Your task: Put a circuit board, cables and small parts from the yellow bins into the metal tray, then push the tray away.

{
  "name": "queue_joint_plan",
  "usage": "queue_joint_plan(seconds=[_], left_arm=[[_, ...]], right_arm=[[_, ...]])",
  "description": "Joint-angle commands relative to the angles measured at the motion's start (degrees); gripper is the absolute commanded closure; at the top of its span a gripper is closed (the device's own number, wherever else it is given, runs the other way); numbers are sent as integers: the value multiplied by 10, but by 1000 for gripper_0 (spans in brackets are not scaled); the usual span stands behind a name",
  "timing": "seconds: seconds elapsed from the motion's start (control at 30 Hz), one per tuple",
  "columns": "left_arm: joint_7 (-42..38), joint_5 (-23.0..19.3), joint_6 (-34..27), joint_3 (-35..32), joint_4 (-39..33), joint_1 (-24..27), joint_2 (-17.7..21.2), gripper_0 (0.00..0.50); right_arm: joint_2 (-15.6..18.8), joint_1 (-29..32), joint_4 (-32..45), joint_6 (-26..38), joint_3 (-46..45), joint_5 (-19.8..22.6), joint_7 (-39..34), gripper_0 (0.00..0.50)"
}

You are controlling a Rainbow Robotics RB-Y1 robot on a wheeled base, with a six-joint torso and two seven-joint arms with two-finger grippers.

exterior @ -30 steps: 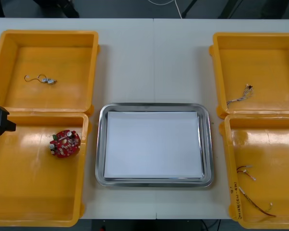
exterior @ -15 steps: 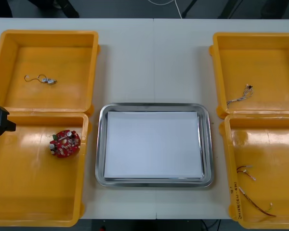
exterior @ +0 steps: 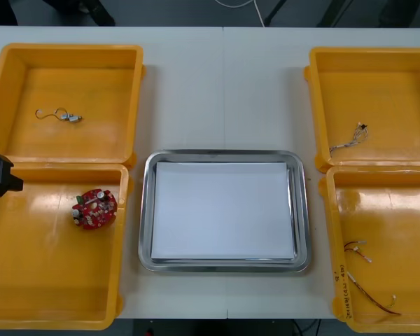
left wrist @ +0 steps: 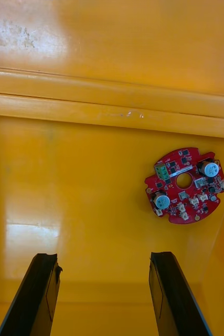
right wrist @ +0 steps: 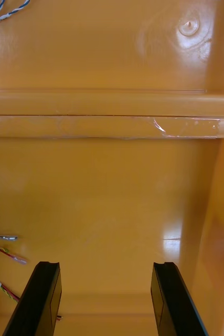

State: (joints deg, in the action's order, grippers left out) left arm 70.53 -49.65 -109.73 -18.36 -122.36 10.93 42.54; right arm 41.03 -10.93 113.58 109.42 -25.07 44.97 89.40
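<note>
A round red circuit board lies in the near left yellow bin. In the left wrist view the circuit board lies a little beyond the right-hand finger of my open left gripper, which hangs over the bin floor holding nothing. A black part of the left arm shows at that bin's outer rim. My right gripper is open above the near right bin, with the red and yellow cable beside one finger. The metal tray, white inside, sits between the bins.
The far left bin holds a small metal part on a thin wire. A blue and white cable lies in the far right bin. Red and yellow cables lie in the near right bin.
</note>
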Motion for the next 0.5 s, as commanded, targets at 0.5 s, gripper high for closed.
queue_joint_plan(seconds=[0.5], left_arm=[[65, -4, -3, 10, -10, -8, 24, 0]], right_arm=[[-2, -14, 16, -4, -5, -5, -23, 0]])
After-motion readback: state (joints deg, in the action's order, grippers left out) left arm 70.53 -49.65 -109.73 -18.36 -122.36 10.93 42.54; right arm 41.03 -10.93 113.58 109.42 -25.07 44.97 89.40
